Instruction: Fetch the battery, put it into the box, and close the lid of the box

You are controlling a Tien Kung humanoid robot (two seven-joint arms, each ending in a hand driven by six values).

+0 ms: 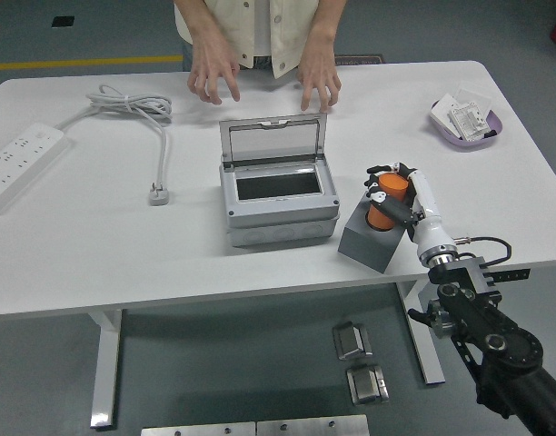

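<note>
Scanning from the left, I see a white power strip (22, 156) with its grey cable (133, 107) and plug lying well apart from the action. Near the middle sits the grey box (278, 211), its clear lid (272, 139) standing upright on the far hinge and the dark opening facing up. Behind it, at the far edge of the table (96, 245), a person's 2 hands (214, 71) rest fingertips down, touching nothing else.

Just right of the box is a grey holder block (363, 240), tilted and close to the table's near edge. The orange battery (385, 202) stands roughly upright at the top of it, and the right hand (398, 198) is wrapped around it, fingers closed on the orange body. I cannot tell whether the battery has cleared the block.

So the box opening lies to the left of the hand and slightly farther away, with only a short gap between. I'd judge the carry goes left and over the box's right wall.

At the far right, a purple tray (464, 123) holds small white parts. No left arm shows.
</note>
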